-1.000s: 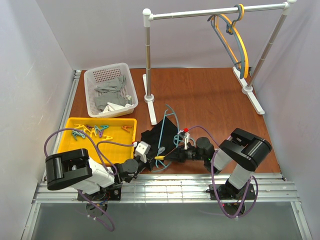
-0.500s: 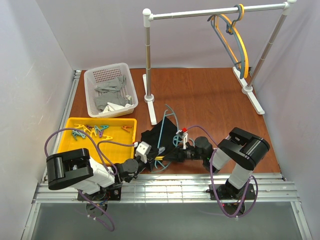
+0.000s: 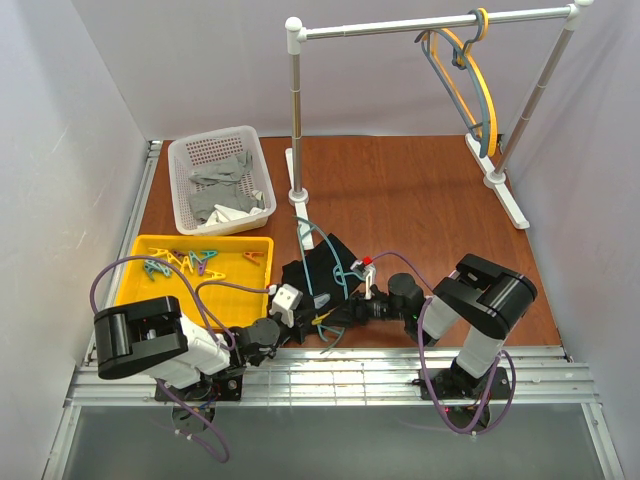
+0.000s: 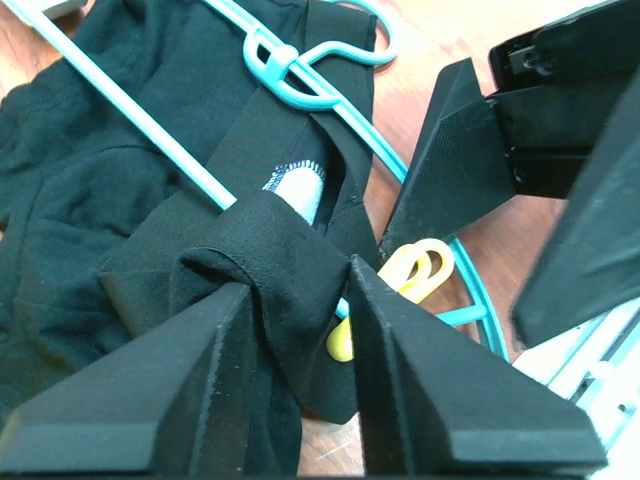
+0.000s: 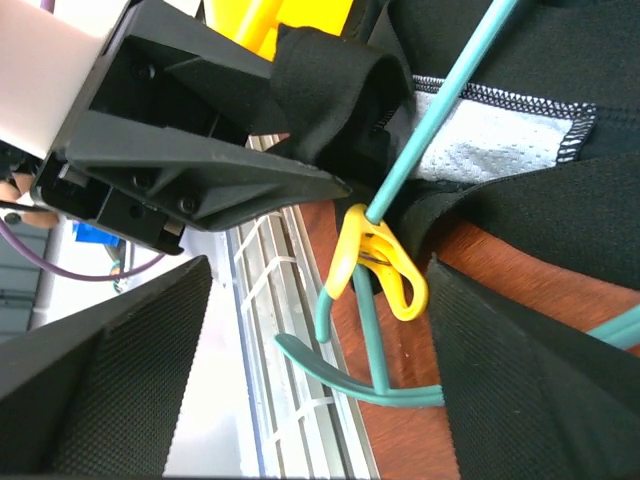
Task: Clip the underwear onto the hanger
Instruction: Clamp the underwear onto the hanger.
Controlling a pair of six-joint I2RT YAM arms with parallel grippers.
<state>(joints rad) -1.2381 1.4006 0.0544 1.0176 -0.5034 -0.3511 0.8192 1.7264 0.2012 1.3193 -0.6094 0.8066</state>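
The black underwear point(image 3: 300, 272) lies on the table near the front edge, with the teal hanger point(image 3: 318, 262) across it. A yellow clip point(image 5: 385, 265) pinches the hanger's bar point(image 5: 440, 110) and the fabric point(image 5: 520, 60) together. My right gripper point(image 5: 318, 270) stands open, its fingers wide on either side of that clip without touching it. My left gripper point(image 4: 300, 290) is partly open, and a loose fold of the underwear point(image 4: 120, 200) still sits between its fingers. From above, the left gripper point(image 3: 305, 318) and the right gripper point(image 3: 345, 312) face each other closely.
A white basket point(image 3: 215, 140) of grey cloths stands at the back left. In front of it is a yellow tray point(image 3: 140, 285) of clips. A rail stand point(image 3: 296, 110) carries a yellow and a grey-blue hanger point(image 3: 470, 80). A metal grille point(image 3: 330, 365) edges the table.
Both grippers have opened. The right one has let go of the yellow clip, which stays on the hanger. The hanger's hook has swung left, and its lower end now reaches toward the grille.
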